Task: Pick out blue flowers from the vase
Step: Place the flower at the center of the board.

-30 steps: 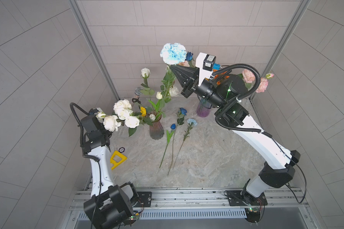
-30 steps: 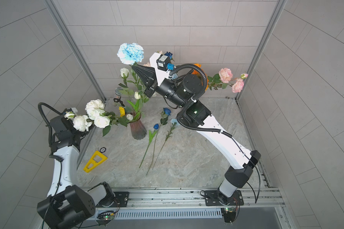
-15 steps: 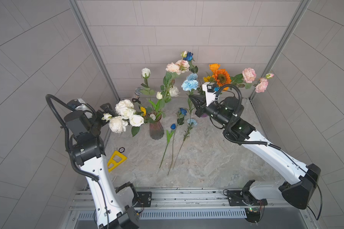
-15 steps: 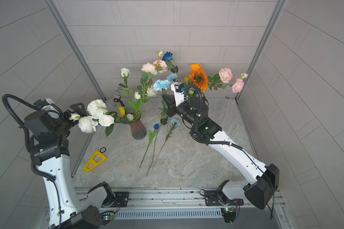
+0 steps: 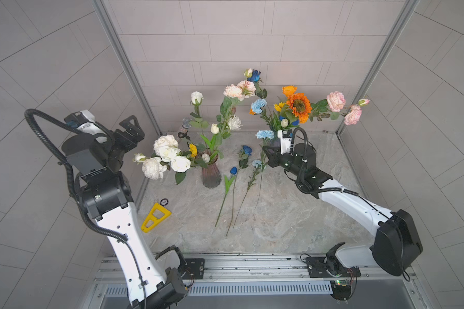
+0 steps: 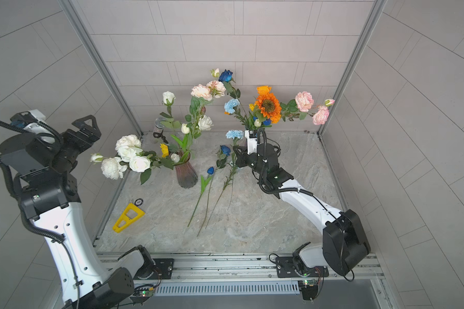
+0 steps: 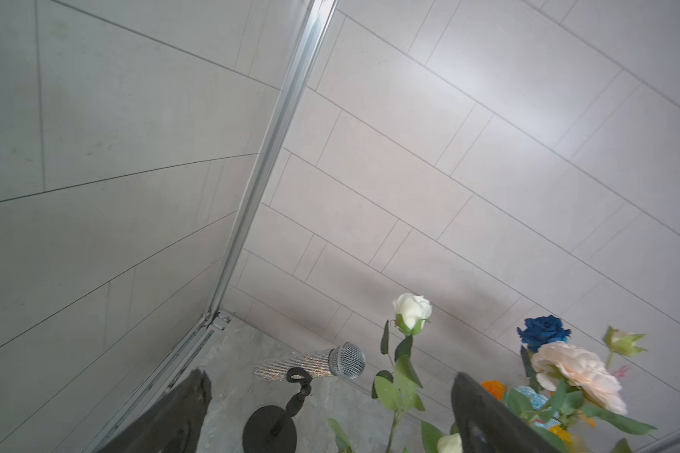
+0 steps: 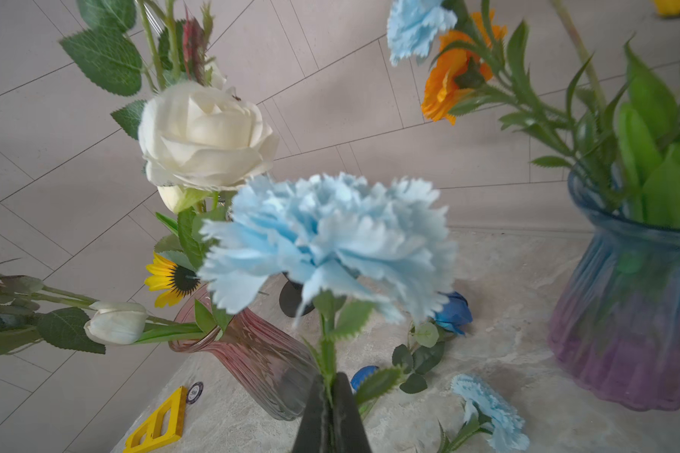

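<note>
My right gripper (image 8: 329, 386) is shut on the green stem of a frilly light blue carnation (image 8: 330, 239), held low over the marble table beside the blue-purple vase (image 8: 636, 313). In both top views that carnation (image 5: 264, 134) (image 6: 234, 134) sits just above the right gripper (image 5: 265, 153). A dark blue rose (image 5: 247, 150), a dark blue tulip bud (image 5: 233, 170) and another light blue carnation (image 5: 257, 163) lie on the table. A light blue carnation (image 5: 258, 105) and a dark blue rose (image 5: 254, 76) stand in the vase. My left gripper (image 5: 130, 131) (image 7: 330, 378) hangs open and empty, high at the left.
A pink ribbed vase (image 5: 211, 175) with white roses (image 5: 166, 152) stands left of the laid flowers. A glittery microphone on a black stand (image 7: 311, 362) is in the back left corner. A yellow triangular tool (image 5: 156, 216) and a small round badge (image 5: 164, 201) lie front left.
My right arm has come down from high above the vase, carrying the light blue carnation low over the table. The left arm has risen, gripper still open.
</note>
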`<state>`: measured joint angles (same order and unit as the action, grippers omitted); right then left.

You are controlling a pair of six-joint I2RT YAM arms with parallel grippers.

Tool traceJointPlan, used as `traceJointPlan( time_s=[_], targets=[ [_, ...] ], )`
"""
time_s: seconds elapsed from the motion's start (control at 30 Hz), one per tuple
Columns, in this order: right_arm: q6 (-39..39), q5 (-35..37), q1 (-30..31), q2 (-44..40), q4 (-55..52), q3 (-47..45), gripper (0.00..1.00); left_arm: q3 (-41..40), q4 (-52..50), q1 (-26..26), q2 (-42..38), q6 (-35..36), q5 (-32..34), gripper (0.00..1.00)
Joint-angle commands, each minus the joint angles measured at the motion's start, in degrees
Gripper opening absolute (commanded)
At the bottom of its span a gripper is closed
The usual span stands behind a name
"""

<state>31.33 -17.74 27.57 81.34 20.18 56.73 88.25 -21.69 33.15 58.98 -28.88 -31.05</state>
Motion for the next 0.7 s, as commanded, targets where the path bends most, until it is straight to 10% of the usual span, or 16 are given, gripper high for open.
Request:
traceJointPlan(
  time_s=[0.0, 0.3, 0.53, 0.67],
  targets=[
    [4.21, -2.00, -0.74, 3.62, 5.26, -0.49, 0.00, 2.87, 8.03, 0.32, 0.93, -5.87, -7.59, 1.00],
    [5.56, -4.50, -0.96, 18.67, 10.36, 3.87, 0.00, 0.96, 35.84, -3.89, 1.86, -28.37, -20.14, 1.00],
    [-1.18, -1.66, 0.87, 23.13, 3.36, 8.66, 0.06, -2.67, 19.50, -22.06, -1.55, -12.14, -14.84, 1.00],
    [-3.93, -0.49, 0.91, 24.00, 0.75, 9.36, 0.40, -5.46, 8.99, -34.79, -1.46, 0.06, -6.76, 1.00]
  ],
)
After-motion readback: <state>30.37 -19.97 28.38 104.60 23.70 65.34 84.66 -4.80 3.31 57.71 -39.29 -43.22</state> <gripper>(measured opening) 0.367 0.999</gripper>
